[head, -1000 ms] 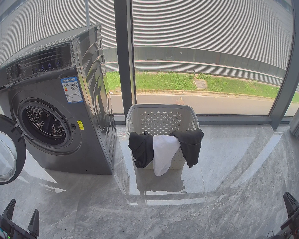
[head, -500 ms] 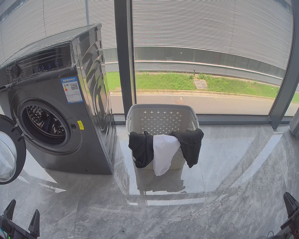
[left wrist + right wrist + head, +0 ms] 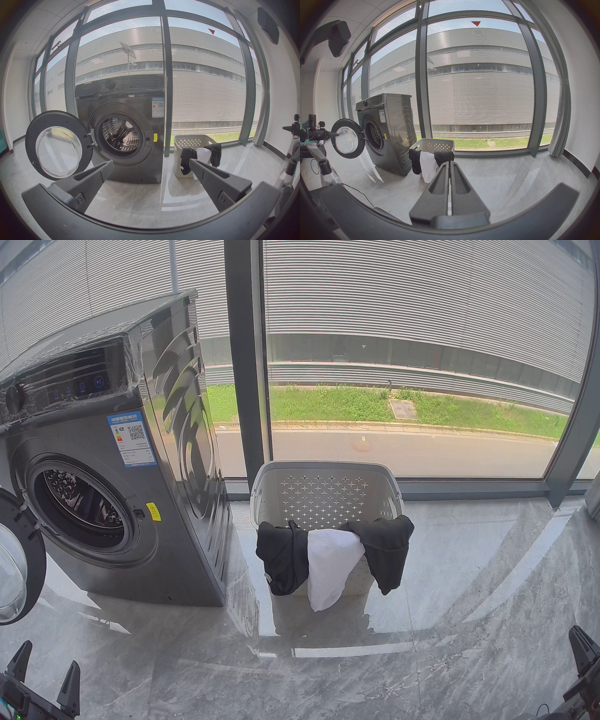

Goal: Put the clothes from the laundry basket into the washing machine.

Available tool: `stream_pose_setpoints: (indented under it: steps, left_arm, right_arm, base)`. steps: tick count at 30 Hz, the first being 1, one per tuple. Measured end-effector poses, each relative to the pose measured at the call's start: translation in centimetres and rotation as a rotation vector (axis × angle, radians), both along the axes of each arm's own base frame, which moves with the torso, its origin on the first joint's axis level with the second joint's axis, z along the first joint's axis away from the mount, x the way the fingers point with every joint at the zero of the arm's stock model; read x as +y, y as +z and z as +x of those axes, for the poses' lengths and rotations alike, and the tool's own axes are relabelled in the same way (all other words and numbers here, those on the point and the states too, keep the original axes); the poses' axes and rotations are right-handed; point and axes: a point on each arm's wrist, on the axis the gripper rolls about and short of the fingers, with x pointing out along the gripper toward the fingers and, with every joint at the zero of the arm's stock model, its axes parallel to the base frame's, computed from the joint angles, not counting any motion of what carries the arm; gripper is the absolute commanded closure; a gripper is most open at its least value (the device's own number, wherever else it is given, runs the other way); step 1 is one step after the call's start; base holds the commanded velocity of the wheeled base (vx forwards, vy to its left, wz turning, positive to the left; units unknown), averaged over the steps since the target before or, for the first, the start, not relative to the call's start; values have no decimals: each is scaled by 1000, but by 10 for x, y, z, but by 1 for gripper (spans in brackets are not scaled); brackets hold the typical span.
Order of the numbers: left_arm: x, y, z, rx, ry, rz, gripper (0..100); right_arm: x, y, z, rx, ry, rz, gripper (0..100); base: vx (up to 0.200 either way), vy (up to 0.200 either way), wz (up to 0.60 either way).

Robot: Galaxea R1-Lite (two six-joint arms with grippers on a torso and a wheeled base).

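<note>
The floor (image 3: 437, 646) before the basket (image 3: 325, 490) gives wide room, most of all on the right. The basket's top is open from above; clothes (image 3: 328, 565) drape over its near rim, and what lies low inside is hidden behind them. Glass (image 3: 406, 365) stands close behind it, with a post (image 3: 244, 365) behind its left corner. The washer (image 3: 181, 446) stands just beside the basket, the gap between them seemingly narrow. The drum mouth (image 3: 78, 509) faces the open floor; its door (image 3: 19, 565) swings out leftward, blocking that side.
</note>
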Motion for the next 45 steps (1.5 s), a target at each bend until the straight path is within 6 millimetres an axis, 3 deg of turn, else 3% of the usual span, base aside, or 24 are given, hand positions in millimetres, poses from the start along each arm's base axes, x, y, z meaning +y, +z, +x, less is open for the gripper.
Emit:
stream_pose_setpoints:
  steps: [17,45]
  left_arm:
    - [0,0,0,0,0,0,0]
    - [0,0,0,1,-1,-1,0]
  right_arm:
    - [0,0,0,0,0,0,100]
    - [0,0,0,0,1,5,100]
  base:
    - [200,0,0]
    - [7,0,0]
